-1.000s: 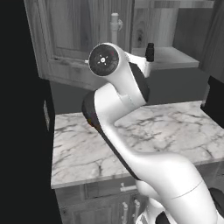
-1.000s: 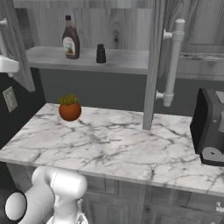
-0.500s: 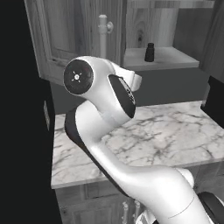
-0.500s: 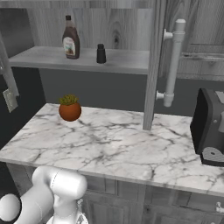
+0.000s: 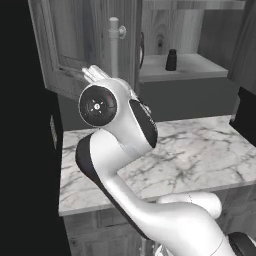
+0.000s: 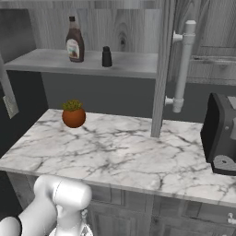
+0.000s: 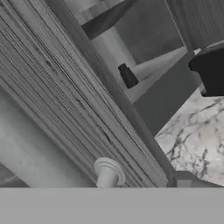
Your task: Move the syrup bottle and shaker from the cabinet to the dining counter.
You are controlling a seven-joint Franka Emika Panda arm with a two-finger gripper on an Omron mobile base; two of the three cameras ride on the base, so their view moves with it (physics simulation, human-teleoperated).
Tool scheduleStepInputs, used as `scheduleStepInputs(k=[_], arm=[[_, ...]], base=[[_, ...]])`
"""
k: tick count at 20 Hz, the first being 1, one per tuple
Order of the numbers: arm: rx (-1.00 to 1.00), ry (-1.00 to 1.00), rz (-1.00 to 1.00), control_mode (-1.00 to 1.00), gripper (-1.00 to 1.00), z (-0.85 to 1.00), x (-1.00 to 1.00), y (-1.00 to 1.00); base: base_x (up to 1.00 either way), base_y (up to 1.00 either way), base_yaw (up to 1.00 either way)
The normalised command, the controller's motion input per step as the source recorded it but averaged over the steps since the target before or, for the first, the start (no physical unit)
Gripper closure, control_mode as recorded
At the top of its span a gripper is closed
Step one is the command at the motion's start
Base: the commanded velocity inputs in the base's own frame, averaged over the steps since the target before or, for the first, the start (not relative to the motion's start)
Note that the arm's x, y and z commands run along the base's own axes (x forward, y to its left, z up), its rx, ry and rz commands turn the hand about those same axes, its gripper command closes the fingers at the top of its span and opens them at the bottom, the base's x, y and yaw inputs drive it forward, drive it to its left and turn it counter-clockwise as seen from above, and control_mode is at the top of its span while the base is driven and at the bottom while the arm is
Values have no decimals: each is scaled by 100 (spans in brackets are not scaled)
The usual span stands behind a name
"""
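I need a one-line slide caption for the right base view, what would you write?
Dark brown syrup bottle and small black shaker stand on the open grey cabinet's shelf above a marble worktop with an orange plant pot.

Cabinet (image 6: 203,27): grey wood-grain panels, matt; bar handle (image 6: 183,64) smooth, pale, satin metal look. Shelf (image 6: 92,63): plain matt grey. Surface (image 6: 120,156): polished white marble with grey veins. Syrup bottle (image 6: 74,40): glossy dark brown, paper-like label. Shaker (image 6: 107,56): smooth, near-black. Plant pot (image 6: 73,117): smooth orange, slight sheen. Arm (image 5: 120,150): glossy white shell, dark joints.
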Motion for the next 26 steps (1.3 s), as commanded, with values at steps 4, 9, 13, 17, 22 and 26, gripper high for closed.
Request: scheduleStepInputs(k=[4,9,13,17,22,26], arm=[[43,-12,2,-100,-100,19,-63,-57],[5,-4,2,-100,-100,2,-49,12],[-6,0,0,-100,-100,11,-25,36],[-16,8,0,-100,-100,25,2,49],[-18,6,0,-100,-100,23,-5,34],[5,-4,0,-100,-100,11,-75,-24]], base=[[0,0,0],[0,0,0],[0,0,0],[0,0,0],[0,0,0],[0,0,0]])
